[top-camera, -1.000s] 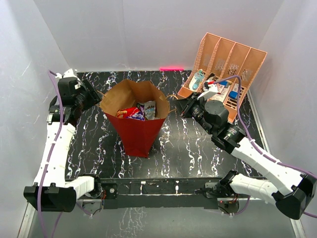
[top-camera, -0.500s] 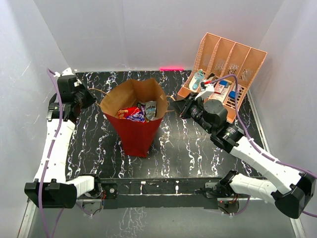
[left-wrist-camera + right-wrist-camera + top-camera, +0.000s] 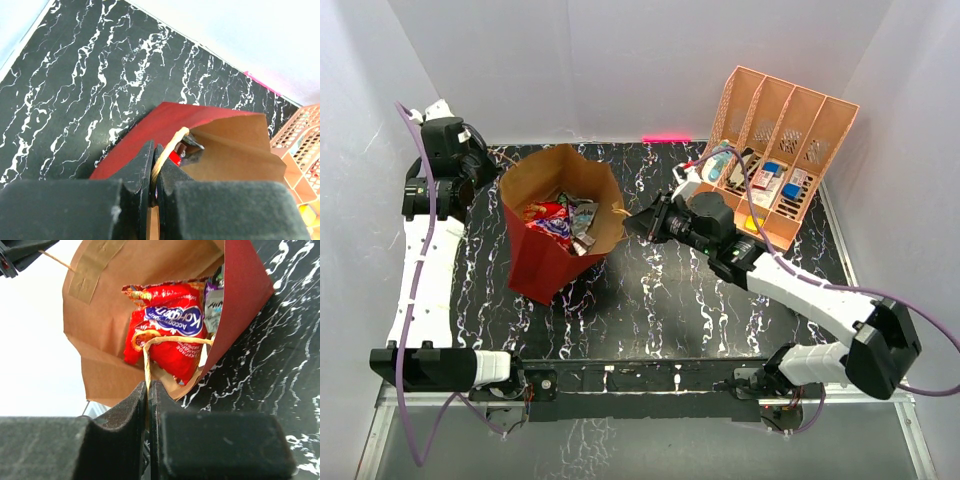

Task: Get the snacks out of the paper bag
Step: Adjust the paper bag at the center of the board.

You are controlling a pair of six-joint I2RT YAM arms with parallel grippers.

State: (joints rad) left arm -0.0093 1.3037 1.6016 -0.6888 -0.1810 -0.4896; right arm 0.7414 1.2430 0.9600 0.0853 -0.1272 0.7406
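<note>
The paper bag [image 3: 552, 262], red outside and brown inside, leans to the left on the black marbled table. Inside it lie the snacks [image 3: 556, 216]: a large red packet [image 3: 166, 326], a silvery packet [image 3: 215, 310] and small bars. My left gripper [image 3: 483, 180] sits at the bag's left rim, shut on the tan cord handle [image 3: 169, 148]. My right gripper [image 3: 633, 223] is at the bag's right rim, shut on the other cord handle [image 3: 172, 340]. In the wrist views both jaws are pressed together on the cord.
A peach slotted organizer [image 3: 782, 128] with blue-and-white items stands at the back right, just behind my right arm. White walls close in the table on the left, back and right.
My left gripper has shut on the left handle and pulled back and up to the left. The bag has slid left and tipped. My right gripper followed to the left with its handle.
</note>
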